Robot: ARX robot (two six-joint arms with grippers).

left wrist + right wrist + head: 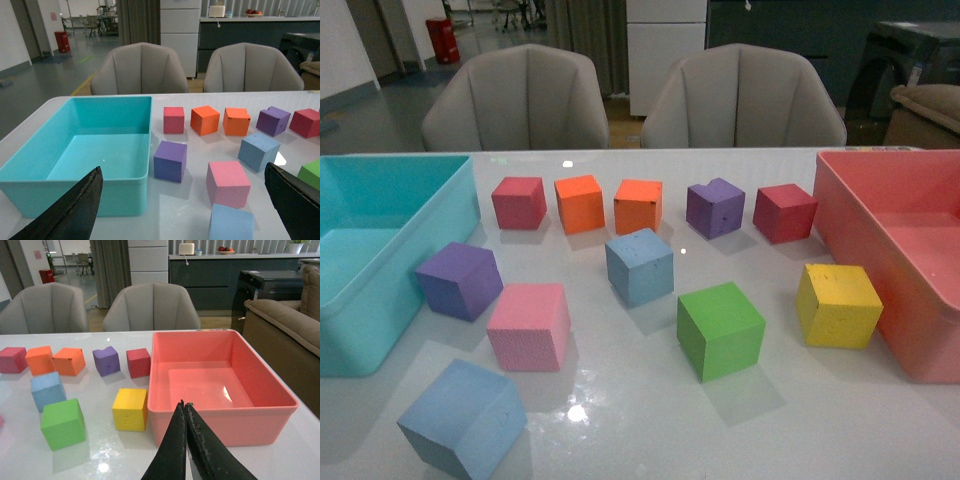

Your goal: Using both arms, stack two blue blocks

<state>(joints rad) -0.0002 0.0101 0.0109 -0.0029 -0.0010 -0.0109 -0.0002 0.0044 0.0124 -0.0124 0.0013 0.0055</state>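
One light blue block (640,265) sits near the table's middle; it also shows in the left wrist view (258,151) and the right wrist view (47,389). The other blue block (464,418) lies at the front left, seen in the left wrist view (231,223) between my left fingers. My left gripper (185,210) is open and empty, above the table beside the teal bin. My right gripper (184,440) is shut and empty, in front of the pink bin's near wall. Neither arm shows in the front view.
A teal bin (380,300) stands at the left, a pink bin (880,215) at the right. Around the blue blocks lie a pink cube (528,326), purple cubes (460,280) (714,207), green (720,330), yellow (838,305), two orange (579,203) and two red cubes (519,202).
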